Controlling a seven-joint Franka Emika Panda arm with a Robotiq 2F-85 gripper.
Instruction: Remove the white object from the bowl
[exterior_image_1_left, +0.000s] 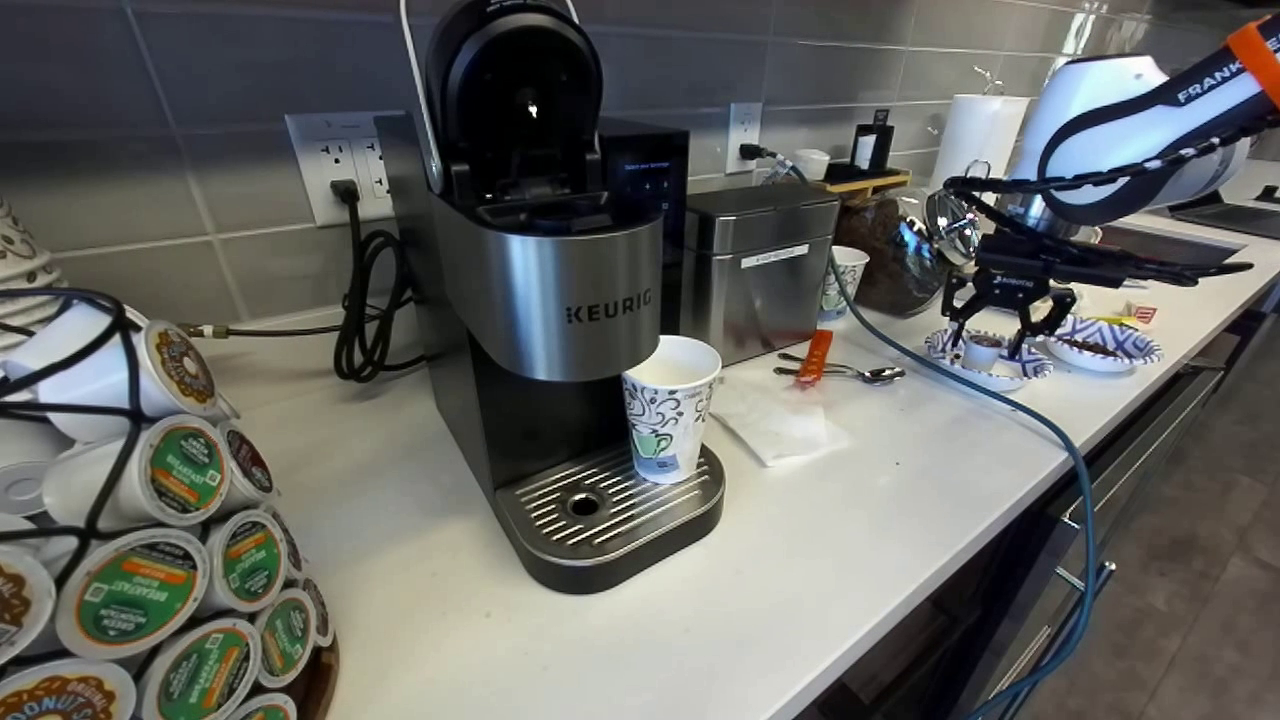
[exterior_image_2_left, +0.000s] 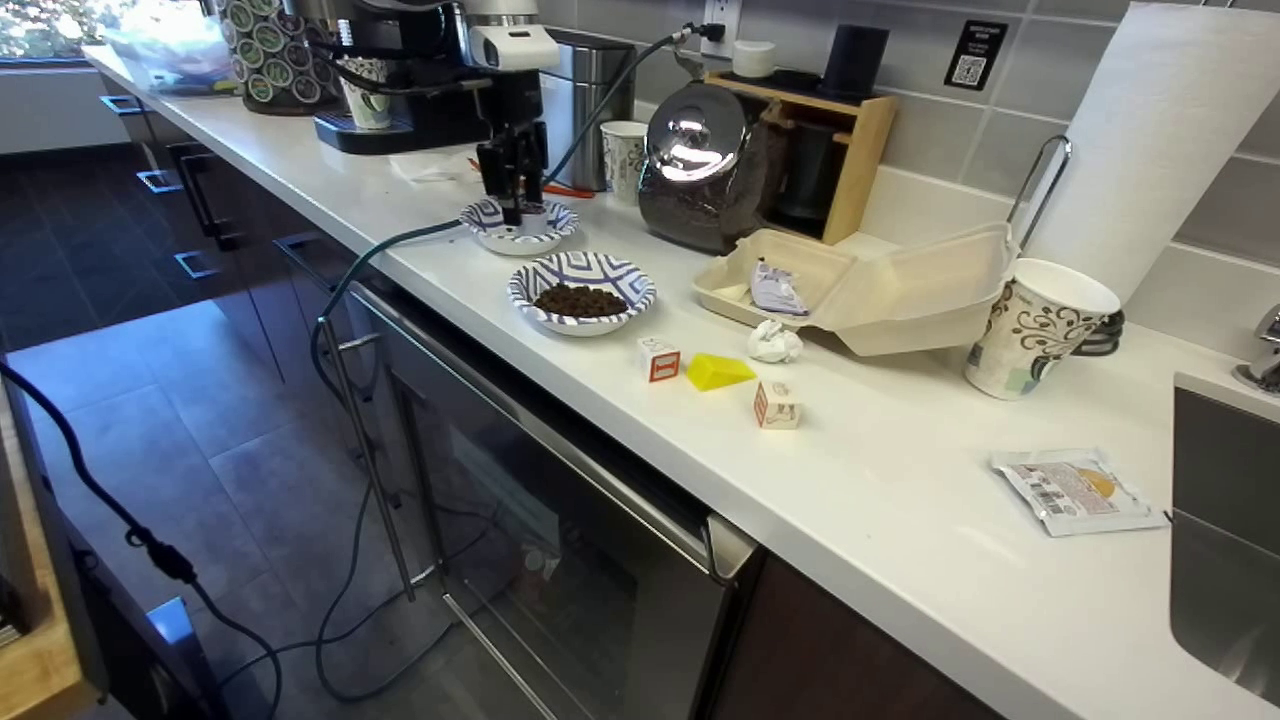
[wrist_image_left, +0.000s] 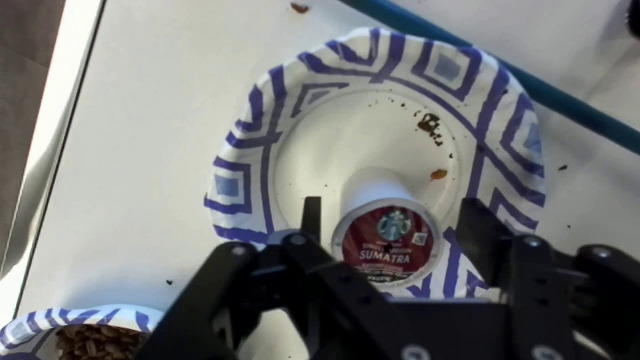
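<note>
The white pod (wrist_image_left: 386, 230) stands in the patterned bowl (wrist_image_left: 340, 132), lid uppermost, its dark red label reading SUMATRA. The tool (wrist_image_left: 393, 220) straddles it: the two fingers (wrist_image_left: 312, 218) are spread apart, one on either side of the pod, and in the wrist view a slim gap shows between each of them and the lid's rim. Brown crumbs (wrist_image_left: 429, 123) and a small flake (wrist_image_left: 439, 174) lie beside the pod on the bowl's floor. A blue cable (wrist_image_left: 575, 108) runs just beside the bowl's edge.

Near that bowl on the white surface (exterior_image_2_left: 890, 490) sits a bean bowl (exterior_image_2_left: 590, 266) with a similar blue-and-white pattern, its floor covered by coffee beans (exterior_image_2_left: 580, 301). Next come two letter blocks (exterior_image_2_left: 659, 360) with a yellow block (exterior_image_2_left: 720, 372) between them, and a crumpled paper (exterior_image_2_left: 774, 342) close by. Behind these in an exterior view, a takeaway box (exterior_image_2_left: 915, 295) lies with its lid folded back, a small packet (exterior_image_2_left: 776, 288) in its tray. A silver packet (exterior_image_2_left: 1078, 492) lies flat beside the sink (exterior_image_2_left: 1220, 450).

In an exterior view, a coffee machine (exterior_image_1_left: 560, 290) marked KEURIG has its top raised, and a paper cup (exterior_image_1_left: 672, 412) stands upright on the drip tray (exterior_image_1_left: 545, 515). Between the machine and the patterned bowl lie spoons (exterior_image_1_left: 883, 376) — a red packet (exterior_image_1_left: 815, 355) across their handles — and a napkin (exterior_image_1_left: 778, 418).
</note>
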